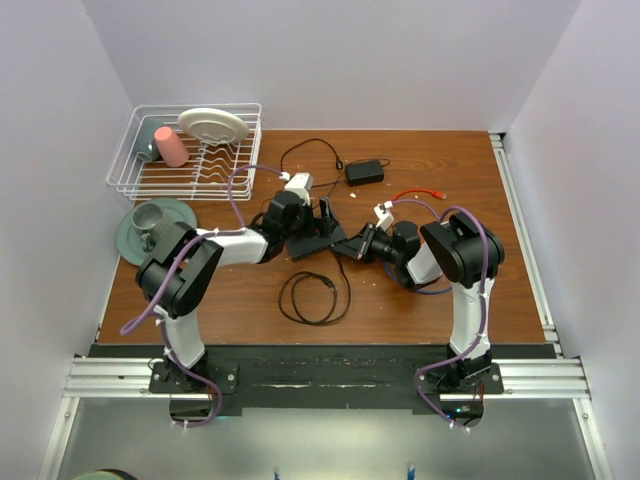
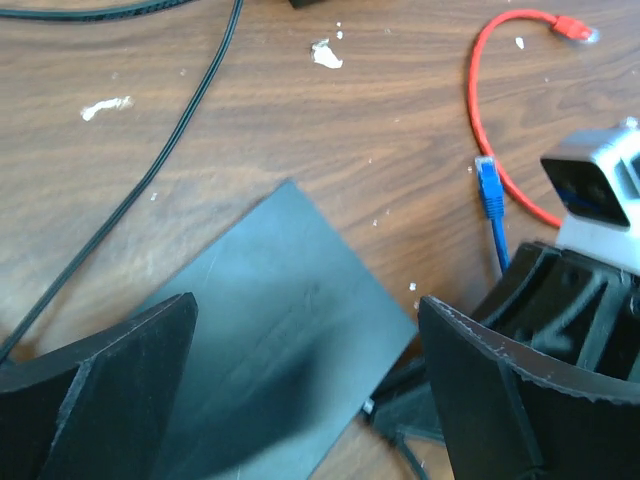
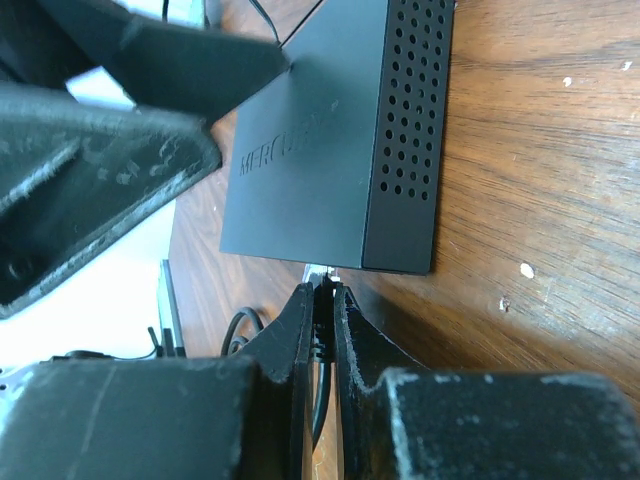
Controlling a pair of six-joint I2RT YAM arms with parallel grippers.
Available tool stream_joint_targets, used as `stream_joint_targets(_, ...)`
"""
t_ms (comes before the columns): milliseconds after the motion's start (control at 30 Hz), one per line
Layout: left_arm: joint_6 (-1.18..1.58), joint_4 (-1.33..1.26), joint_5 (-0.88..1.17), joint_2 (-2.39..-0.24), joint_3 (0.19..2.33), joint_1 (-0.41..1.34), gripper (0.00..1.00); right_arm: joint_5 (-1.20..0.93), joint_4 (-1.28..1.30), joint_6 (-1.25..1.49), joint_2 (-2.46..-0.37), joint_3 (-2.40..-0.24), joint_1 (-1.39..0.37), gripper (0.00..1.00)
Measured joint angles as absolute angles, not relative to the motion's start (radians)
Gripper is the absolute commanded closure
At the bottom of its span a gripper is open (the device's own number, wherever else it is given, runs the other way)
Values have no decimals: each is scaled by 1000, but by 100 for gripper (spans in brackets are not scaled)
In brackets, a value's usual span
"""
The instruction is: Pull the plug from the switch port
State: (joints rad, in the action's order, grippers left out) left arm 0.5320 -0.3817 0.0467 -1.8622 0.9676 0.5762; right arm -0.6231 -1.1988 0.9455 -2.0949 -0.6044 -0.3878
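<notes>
The switch [image 3: 330,150] is a thin flat matte-black box lying on the wooden table; it also shows in the top view [image 1: 312,247] and the left wrist view [image 2: 270,340]. My right gripper [image 3: 322,290] is shut on a black cable's plug [image 3: 321,272], whose clear tip is at the switch's near edge; I cannot tell whether it sits in the port. In the top view the right gripper [image 1: 347,246] is just right of the switch. My left gripper [image 2: 310,380] is open and low over the switch, one finger on each side, as the top view [image 1: 322,218] also shows.
A black cable coil [image 1: 313,297] lies in front of the switch. A power brick [image 1: 365,171] with a thin cord sits behind. A red cable [image 2: 490,100] and a blue plug [image 2: 488,190] lie to the right. A dish rack [image 1: 185,150] and a green plate with a mug [image 1: 155,225] stand at the left.
</notes>
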Motion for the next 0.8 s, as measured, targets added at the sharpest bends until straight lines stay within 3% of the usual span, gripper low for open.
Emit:
stream_joint_targets(300, 591, -435, -86, -1782, 854, 577, 2, -625, -1212, 953, -2100, -603, -386, 100)
stream_joint_targets(367, 633, -366, -151, -1777, 884, 579, 30, -624, -1213, 953, -2100, -603, -386, 100)
stream_joint_targets(433, 690, -250, -221, -1780, 940, 580, 48, -625, -1214, 953, -2100, -603, -386, 100)
stream_joint_targets(533, 756, -58, -308, -1801, 1049, 580, 44, -625, -1215, 953, -2100, -602, -386, 100)
stream_joint_targets(600, 768, 60, -325, -1824, 1132, 579, 51, -624, -1216, 953, -2100, -602, -386, 100)
stream_joint_targets(633, 764, 134, -331, -1850, 1199, 579, 63, -625, -1216, 953, -2100, -602, -386, 100)
stream_joint_targets(700, 759, 218, -348, -1895, 1297, 581, 99, -625, -1216, 953, -2100, -602, -386, 100)
stream_joint_targets(767, 754, 272, -381, -1917, 1349, 588, 100, -625, -1216, 953, -2100, -602, -386, 100)
stream_joint_targets(800, 742, 288, -393, -1915, 1346, 592, 76, -625, -1216, 953, -2100, -602, -386, 100)
